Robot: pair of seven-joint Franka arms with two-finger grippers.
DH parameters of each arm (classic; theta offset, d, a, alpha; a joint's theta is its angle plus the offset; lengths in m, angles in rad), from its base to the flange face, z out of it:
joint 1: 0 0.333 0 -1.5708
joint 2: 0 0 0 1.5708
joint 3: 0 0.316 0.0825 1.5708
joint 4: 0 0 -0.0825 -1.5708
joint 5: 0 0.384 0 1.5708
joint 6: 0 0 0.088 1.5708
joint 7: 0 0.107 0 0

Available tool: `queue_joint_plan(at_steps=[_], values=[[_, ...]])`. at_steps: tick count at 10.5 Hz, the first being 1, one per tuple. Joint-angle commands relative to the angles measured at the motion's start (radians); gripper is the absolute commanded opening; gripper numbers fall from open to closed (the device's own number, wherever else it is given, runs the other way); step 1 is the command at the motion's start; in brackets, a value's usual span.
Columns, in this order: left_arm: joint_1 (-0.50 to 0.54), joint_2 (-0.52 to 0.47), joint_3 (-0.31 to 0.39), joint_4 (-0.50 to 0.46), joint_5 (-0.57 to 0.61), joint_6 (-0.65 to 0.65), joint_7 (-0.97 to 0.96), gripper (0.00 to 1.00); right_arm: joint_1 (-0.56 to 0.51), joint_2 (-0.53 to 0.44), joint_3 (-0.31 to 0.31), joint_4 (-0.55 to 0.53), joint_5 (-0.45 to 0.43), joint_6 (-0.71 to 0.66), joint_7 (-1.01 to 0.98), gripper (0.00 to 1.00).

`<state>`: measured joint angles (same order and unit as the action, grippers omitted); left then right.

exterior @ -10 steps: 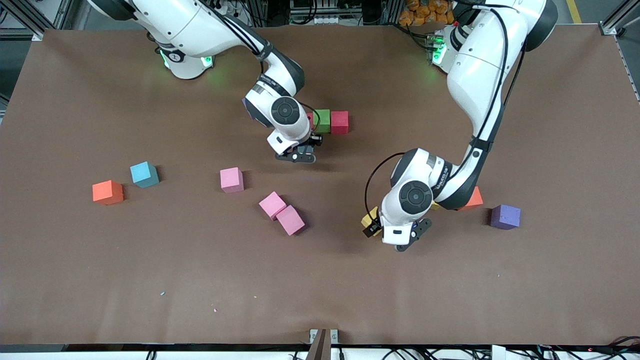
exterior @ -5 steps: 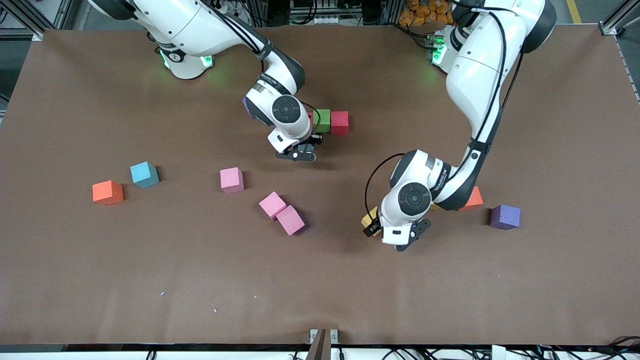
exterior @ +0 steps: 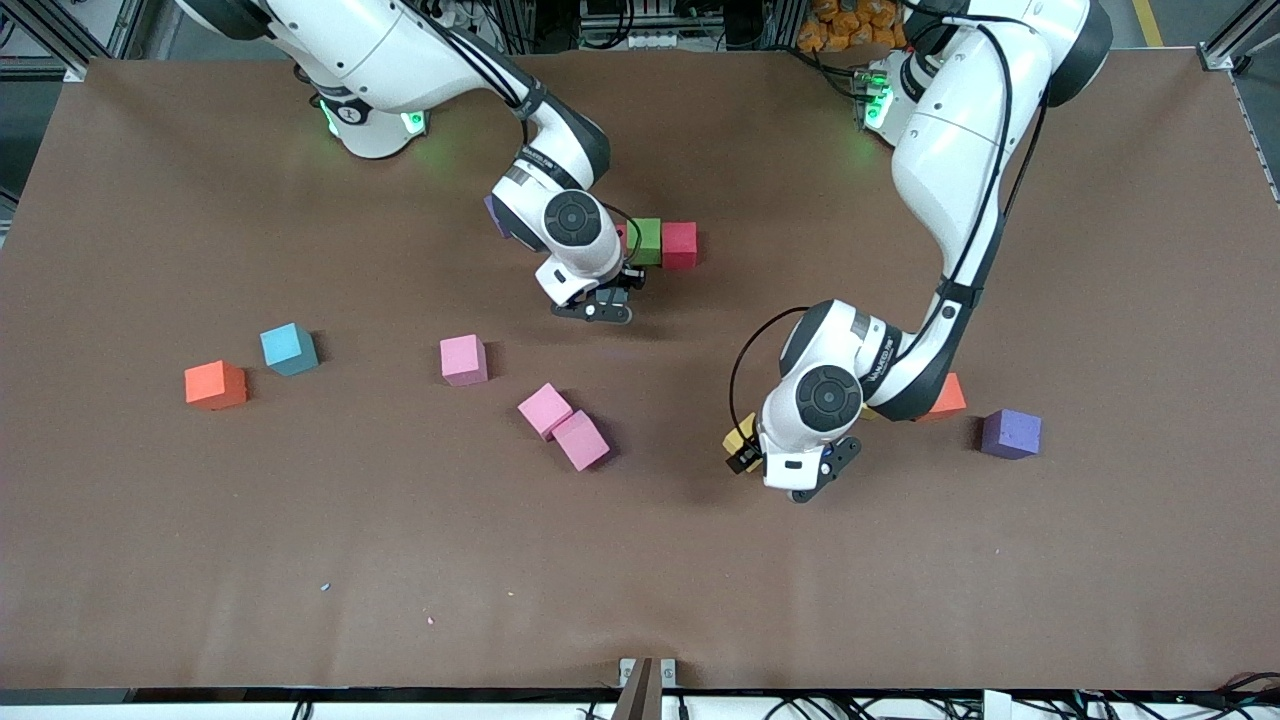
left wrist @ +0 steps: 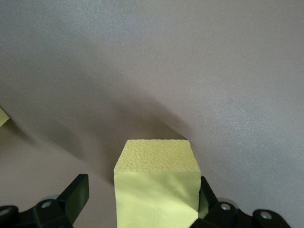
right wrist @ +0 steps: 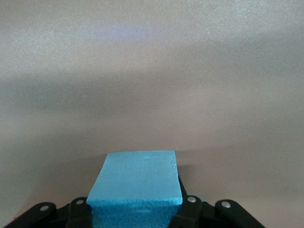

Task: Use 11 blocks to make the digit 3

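Note:
My left gripper (exterior: 752, 452) is open around a yellow block (left wrist: 156, 183), which also shows in the front view as the yellow block (exterior: 738, 434). One finger touches the block and the other finger (left wrist: 76, 192) stands apart from it. My right gripper (exterior: 603, 302) is shut on a light blue block (right wrist: 135, 183), over the table beside the green block (exterior: 645, 241) and red block (exterior: 679, 245), which sit in a row. The hand hides that held block in the front view.
Toward the right arm's end lie an orange block (exterior: 215, 385), a light blue block (exterior: 288, 348) and three pink blocks (exterior: 463, 359) (exterior: 544, 409) (exterior: 581, 440). An orange block (exterior: 946, 397) and a purple block (exterior: 1010, 433) lie by the left arm.

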<state>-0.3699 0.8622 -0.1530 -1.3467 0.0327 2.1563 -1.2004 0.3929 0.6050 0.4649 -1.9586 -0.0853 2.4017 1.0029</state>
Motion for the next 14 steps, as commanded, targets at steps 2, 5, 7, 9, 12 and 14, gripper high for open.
queue_joint_plan(at_steps=[2,5,7,9,12,14], values=[[-0.012,0.012,0.01,0.018,0.019,-0.006,-0.011,0.97,-0.037,-0.022,0.014,-0.034,-0.004,0.0,0.061,0.0],[-0.012,0.012,0.009,0.02,0.018,-0.004,-0.01,0.89,-0.034,-0.022,0.017,-0.034,-0.004,0.002,0.071,0.0],[-0.012,0.014,0.01,0.02,0.018,-0.004,-0.008,0.73,-0.035,-0.021,0.028,-0.036,-0.004,0.002,0.071,0.0],[-0.012,0.014,0.009,0.018,0.018,-0.004,-0.014,0.67,-0.039,-0.024,0.029,-0.042,-0.004,-0.001,0.071,0.0],[-0.012,0.014,0.009,0.018,0.016,-0.003,-0.03,0.49,-0.04,-0.03,0.032,-0.052,-0.004,0.004,0.068,0.0],[-0.012,0.012,0.01,0.018,0.016,-0.003,-0.076,0.27,-0.04,-0.03,0.032,-0.051,-0.005,0.004,0.056,0.0]])
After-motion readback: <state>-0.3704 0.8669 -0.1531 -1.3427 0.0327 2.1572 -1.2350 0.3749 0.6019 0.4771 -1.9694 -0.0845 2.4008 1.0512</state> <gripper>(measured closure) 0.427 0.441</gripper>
